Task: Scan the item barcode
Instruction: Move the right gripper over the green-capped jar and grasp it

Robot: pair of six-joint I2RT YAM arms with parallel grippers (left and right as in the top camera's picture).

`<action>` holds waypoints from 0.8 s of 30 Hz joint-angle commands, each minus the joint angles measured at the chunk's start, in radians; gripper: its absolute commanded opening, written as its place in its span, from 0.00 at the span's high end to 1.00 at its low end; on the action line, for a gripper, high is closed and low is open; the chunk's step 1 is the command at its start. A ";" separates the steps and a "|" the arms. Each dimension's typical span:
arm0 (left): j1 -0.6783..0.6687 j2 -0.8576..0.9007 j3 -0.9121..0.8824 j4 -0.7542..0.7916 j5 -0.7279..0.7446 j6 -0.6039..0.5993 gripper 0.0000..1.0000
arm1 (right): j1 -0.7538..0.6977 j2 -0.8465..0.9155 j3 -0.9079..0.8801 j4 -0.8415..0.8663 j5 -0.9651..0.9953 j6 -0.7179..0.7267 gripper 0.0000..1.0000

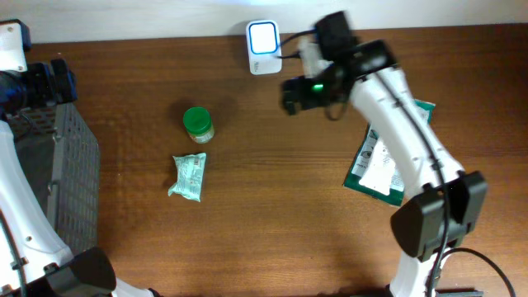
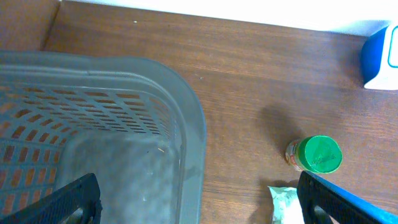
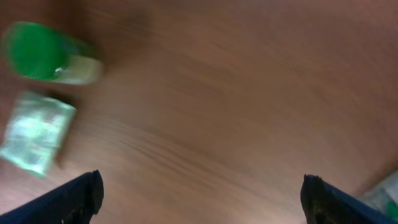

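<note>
The white and blue barcode scanner point(image 1: 263, 37) stands at the table's far edge. A jar with a green lid point(image 1: 197, 124) stands upright left of centre, with a pale green packet point(image 1: 188, 176) lying just in front of it. My right gripper point(image 1: 290, 95) hovers right of the scanner, over bare wood. In the right wrist view it point(image 3: 202, 202) is open and empty, with the jar point(image 3: 46, 53) and packet point(image 3: 37, 134) off to its left. My left gripper point(image 2: 199, 205) is open and empty above the rim of the grey basket point(image 2: 93, 124).
The grey mesh basket point(image 1: 66, 173) fills the table's left side. A green and white bag point(image 1: 381, 165) lies at the right, partly under my right arm. The left wrist view also shows the jar point(image 2: 316, 154), the packet point(image 2: 285, 202) and the scanner point(image 2: 380, 59).
</note>
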 commanded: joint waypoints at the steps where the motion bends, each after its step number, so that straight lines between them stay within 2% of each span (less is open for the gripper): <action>1: 0.005 -0.001 -0.002 0.002 0.010 -0.009 0.01 | 0.126 0.013 0.014 0.111 0.037 -0.019 0.02; 10: 0.005 0.000 -0.002 0.002 0.010 -0.009 0.01 | 0.335 0.203 0.034 0.365 0.063 -0.053 0.00; 16: 0.005 -0.001 -0.002 0.002 0.010 -0.009 0.01 | 0.356 0.354 0.193 0.343 0.063 -0.132 0.02; 24: 0.005 -0.001 -0.002 0.002 0.010 -0.009 0.01 | 0.358 0.438 0.193 0.443 0.059 -0.150 0.02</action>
